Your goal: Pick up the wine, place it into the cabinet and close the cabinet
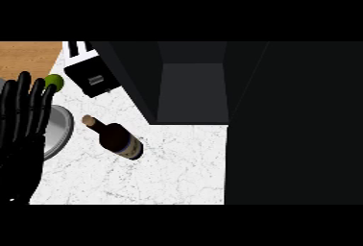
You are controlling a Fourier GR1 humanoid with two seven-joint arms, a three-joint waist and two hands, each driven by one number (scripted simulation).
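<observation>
A dark wine bottle (118,140) with a cork top and a pale label stands on the white marble counter (177,173), left of centre. Behind it, the dark cabinet (191,86) is open, its inside shelf space showing at the top middle. At the view's left edge my left hand (21,120) is open, fingers straight and pointing up, apart from the bottle. The right hand does not show.
A grey round plate (58,129) lies partly under my left hand. A green fruit (54,81) sits above it. A black and white toaster-like box (92,77) stands at the upper left. A large dark panel (294,125) fills the right side.
</observation>
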